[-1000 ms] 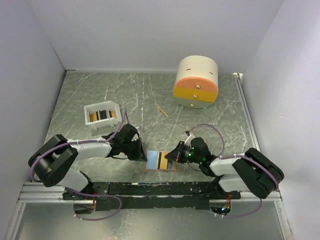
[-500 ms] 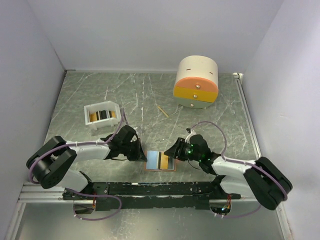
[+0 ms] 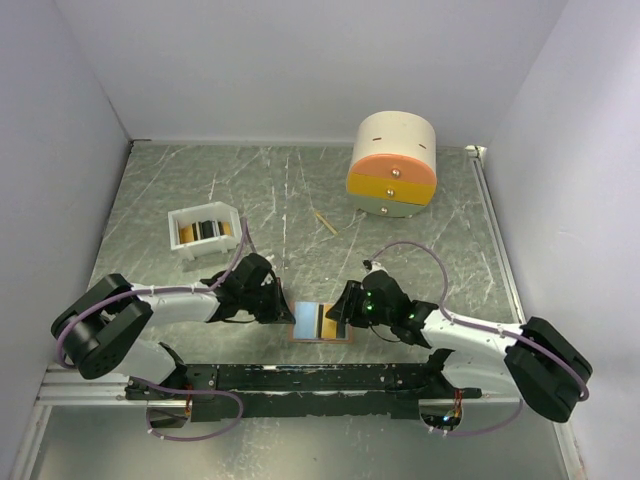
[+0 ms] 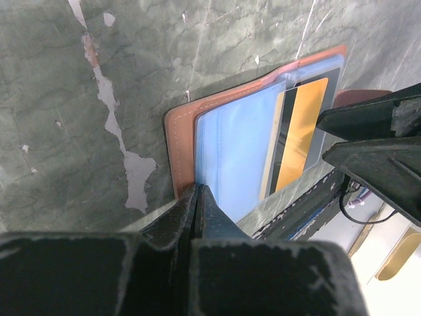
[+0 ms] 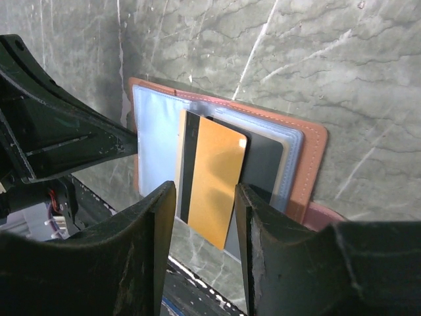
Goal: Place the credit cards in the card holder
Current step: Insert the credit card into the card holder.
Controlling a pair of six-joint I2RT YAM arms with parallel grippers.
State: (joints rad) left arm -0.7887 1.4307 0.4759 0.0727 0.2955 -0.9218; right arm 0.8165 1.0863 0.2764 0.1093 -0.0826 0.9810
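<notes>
Gold card lies between the spread jaws of my right gripper, long axis in line with them, on the card holder whose edge my left gripper pinches

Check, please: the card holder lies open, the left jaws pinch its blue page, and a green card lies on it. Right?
Only the colour is wrong: the card is gold-yellow, not green, as the right wrist view shows. The card holder lies open, left jaws pinching its blue page.
</notes>
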